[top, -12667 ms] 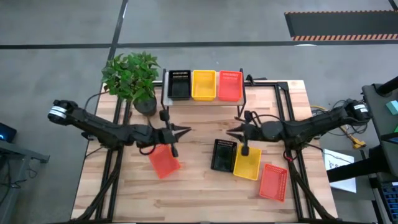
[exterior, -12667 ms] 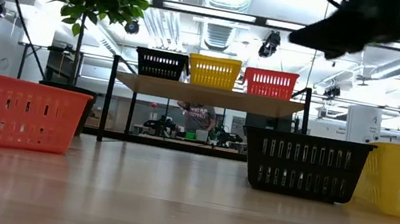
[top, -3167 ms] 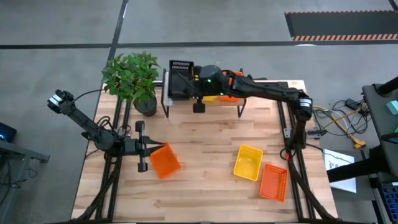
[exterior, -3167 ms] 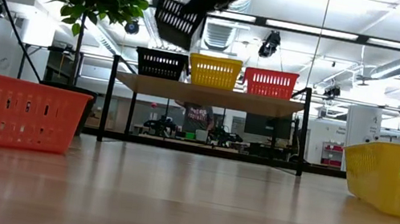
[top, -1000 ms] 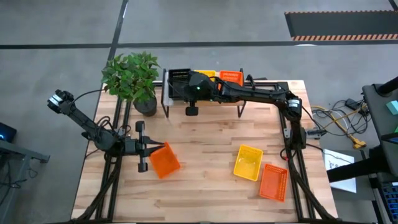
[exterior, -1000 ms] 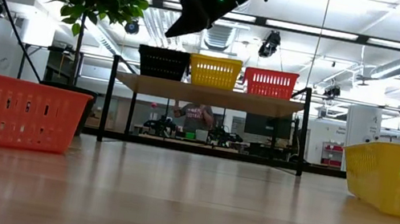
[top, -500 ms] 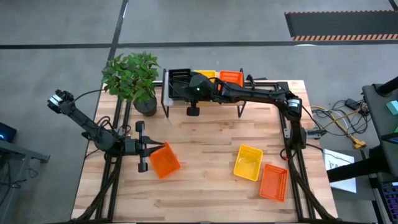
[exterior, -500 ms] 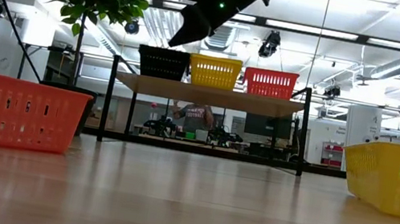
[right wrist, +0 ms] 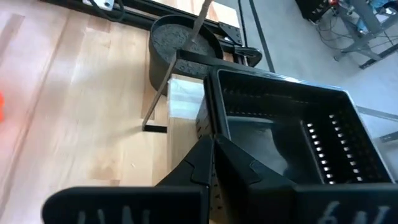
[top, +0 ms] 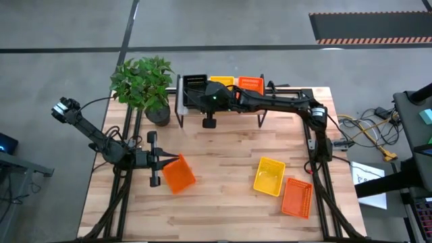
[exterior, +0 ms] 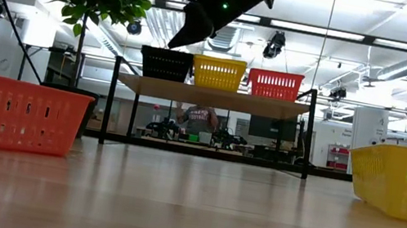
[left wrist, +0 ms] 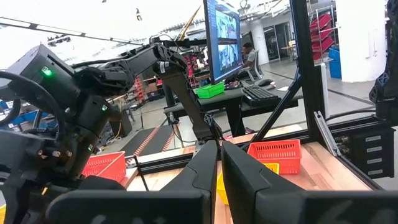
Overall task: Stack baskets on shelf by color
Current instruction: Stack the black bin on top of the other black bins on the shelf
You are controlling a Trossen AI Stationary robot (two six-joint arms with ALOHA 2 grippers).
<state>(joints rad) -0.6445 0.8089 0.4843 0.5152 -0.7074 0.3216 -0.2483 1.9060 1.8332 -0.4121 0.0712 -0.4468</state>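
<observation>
On the shelf a black basket stack sits at the left end, with a yellow basket in the middle and an orange basket at the right. My right gripper reaches across the shelf and is shut on the top black basket. My left gripper is shut, its tips well above the far corner of an orange basket that rests flat on the table. They do not touch it. My right gripper pinches the black basket's near short wall at its rim, one finger inside and one outside. The fingers slant down from the table's right and lie along the wall. The basket sits upright, nested in the black stack on the shelf's left end.
A potted plant stands just left of the shelf. A yellow basket and an orange basket lie on the table's near right part. Bare wood lies between them and the shelf.
My right gripper has moved across to the black stack and closed. The black baskets have kept their place on the shelf.
</observation>
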